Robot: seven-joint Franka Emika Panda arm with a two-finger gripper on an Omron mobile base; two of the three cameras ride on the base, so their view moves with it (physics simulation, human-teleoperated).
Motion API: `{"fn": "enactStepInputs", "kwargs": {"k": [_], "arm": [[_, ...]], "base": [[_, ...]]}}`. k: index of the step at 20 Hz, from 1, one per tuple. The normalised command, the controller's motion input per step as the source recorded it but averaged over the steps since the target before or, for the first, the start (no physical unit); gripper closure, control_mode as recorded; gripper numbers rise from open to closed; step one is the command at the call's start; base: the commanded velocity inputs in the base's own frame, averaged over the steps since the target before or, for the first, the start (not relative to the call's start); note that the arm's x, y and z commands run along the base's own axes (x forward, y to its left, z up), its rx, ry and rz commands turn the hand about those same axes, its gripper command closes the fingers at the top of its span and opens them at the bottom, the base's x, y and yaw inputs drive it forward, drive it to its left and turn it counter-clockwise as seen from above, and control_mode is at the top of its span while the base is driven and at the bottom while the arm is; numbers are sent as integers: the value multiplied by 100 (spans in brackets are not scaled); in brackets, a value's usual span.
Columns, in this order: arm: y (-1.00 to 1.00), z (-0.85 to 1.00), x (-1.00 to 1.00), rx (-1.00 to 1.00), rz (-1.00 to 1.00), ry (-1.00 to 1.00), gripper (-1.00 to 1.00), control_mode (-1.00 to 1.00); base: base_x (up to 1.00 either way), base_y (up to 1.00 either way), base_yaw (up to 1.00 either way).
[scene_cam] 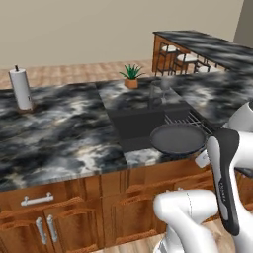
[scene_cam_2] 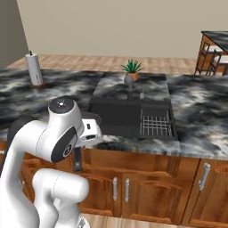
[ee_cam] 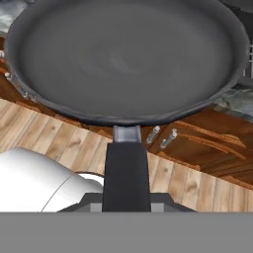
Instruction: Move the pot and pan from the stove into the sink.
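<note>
One pan [scene_cam: 178, 139], held by handle, no lettering

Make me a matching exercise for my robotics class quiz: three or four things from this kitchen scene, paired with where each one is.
Things:
1. pan
2. potted plant
3. paper towel roll
4. wire rack

Places:
A. inside the sink, right part
B. held by its handle over the sink's front edge
C. counter behind the sink
D. far left of the counter

Pairs: 1-B, 2-C, 3-D, 4-A
</note>
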Motion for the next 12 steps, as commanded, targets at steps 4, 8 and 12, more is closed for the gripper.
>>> {"fn": "enactStepInputs", "kwargs": {"k": [4, 8, 12], "arm": [[0, 0, 0, 0, 0, 0, 100, 100], [0, 0, 0, 0, 0, 0, 100, -100], [1, -1, 40, 0, -1, 5, 100, -100]], "base": [[49, 37, 0], [15, 12, 0], [0, 0, 0]]}}
